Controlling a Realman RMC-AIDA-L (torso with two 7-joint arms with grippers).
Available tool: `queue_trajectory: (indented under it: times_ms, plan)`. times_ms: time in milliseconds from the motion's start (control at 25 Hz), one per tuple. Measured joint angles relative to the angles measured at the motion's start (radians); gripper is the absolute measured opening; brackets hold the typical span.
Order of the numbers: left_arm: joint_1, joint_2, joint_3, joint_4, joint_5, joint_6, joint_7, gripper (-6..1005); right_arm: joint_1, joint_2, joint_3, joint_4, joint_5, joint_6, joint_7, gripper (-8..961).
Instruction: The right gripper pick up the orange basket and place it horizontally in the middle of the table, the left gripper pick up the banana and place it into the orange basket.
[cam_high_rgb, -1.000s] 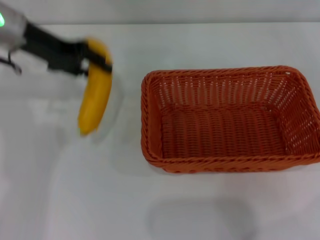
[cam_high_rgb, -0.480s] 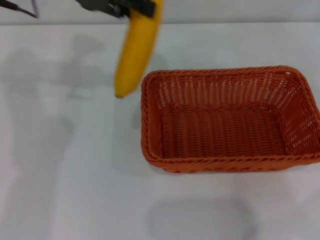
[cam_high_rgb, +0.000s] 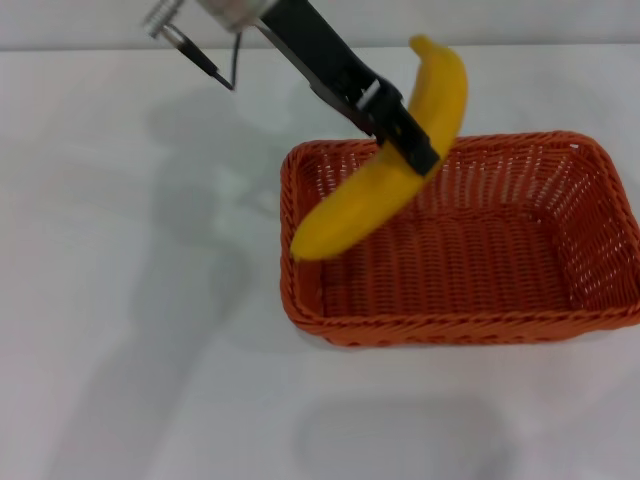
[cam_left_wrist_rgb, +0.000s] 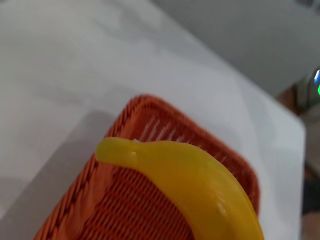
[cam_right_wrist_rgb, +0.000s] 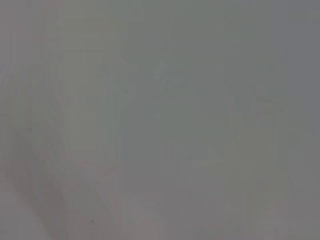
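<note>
The orange basket (cam_high_rgb: 460, 240) lies lengthwise on the white table (cam_high_rgb: 130, 330), right of the middle. Above its left half hangs the yellow banana (cam_high_rgb: 400, 160), tilted, with its lower end over the basket's left rim. My left gripper (cam_high_rgb: 398, 128) reaches in from the upper left and is shut on the banana's middle. In the left wrist view the banana (cam_left_wrist_rgb: 195, 180) fills the foreground over the basket (cam_left_wrist_rgb: 125, 200). The right gripper is out of view; its wrist view shows only a plain grey surface.
Bare white table lies to the left of the basket and in front of it. The table's far edge (cam_high_rgb: 560, 45) runs along the top of the head view. The arm's shadow falls on the table left of the basket.
My left gripper has carried the banana rightward from the table's left side, up along the far edge, then over the basket's left half. The basket has not moved.
</note>
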Motion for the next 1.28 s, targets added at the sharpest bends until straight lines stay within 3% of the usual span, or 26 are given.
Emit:
queue_trajectory:
  times_ms: [120, 280, 480, 720, 920, 960, 1080, 1120, 1200, 1240, 1280]
  plan:
    - [-0.03, -0.039, 0.0, 0.002, 0.042, -0.039, -0.001, 508, -0.003, 0.001, -0.001, 0.002, 0.0, -0.005, -0.009, 843]
    - [-0.037, -0.065, 0.0, -0.001, 0.03, -0.071, 0.001, 509, -0.006, 0.002, -0.002, 0.002, 0.0, -0.006, -0.018, 843]
    - [-0.038, -0.082, -0.001, 0.002, 0.012, -0.099, 0.043, 511, -0.006, 0.003, -0.012, 0.004, -0.003, -0.008, -0.02, 844]
    - [-0.016, -0.09, -0.002, -0.03, -0.147, -0.124, 0.141, 747, -0.025, 0.001, -0.008, -0.004, 0.002, -0.028, -0.048, 844]
    - [0.056, -0.09, -0.002, -0.132, -0.301, -0.13, 0.215, 885, -0.031, 0.032, -0.003, 0.002, 0.055, -0.038, -0.088, 844]
    - [0.133, -0.091, -0.002, -0.201, -0.424, -0.13, 0.302, 885, -0.037, 0.038, 0.0, 0.006, 0.084, -0.037, -0.097, 844]
    - [0.238, -0.089, -0.002, -0.251, -0.594, -0.12, 0.406, 884, -0.044, 0.043, 0.001, 0.012, 0.111, -0.036, -0.107, 844]
    - [0.323, -0.086, -0.002, -0.283, -0.715, -0.109, 0.484, 884, -0.053, 0.048, 0.0, 0.039, 0.154, -0.034, -0.127, 844]
    - [0.358, -0.085, -0.002, -0.297, -0.762, -0.107, 0.51, 883, -0.056, 0.049, 0.0, 0.067, 0.171, -0.027, -0.141, 844]
    - [0.406, -0.085, -0.002, -0.318, -0.827, -0.104, 0.544, 883, -0.057, 0.049, 0.0, 0.073, 0.174, -0.02, -0.146, 845]
    - [0.406, -0.085, -0.002, -0.318, -0.827, -0.104, 0.544, 883, -0.058, 0.053, 0.001, 0.094, 0.184, 0.01, -0.16, 845]
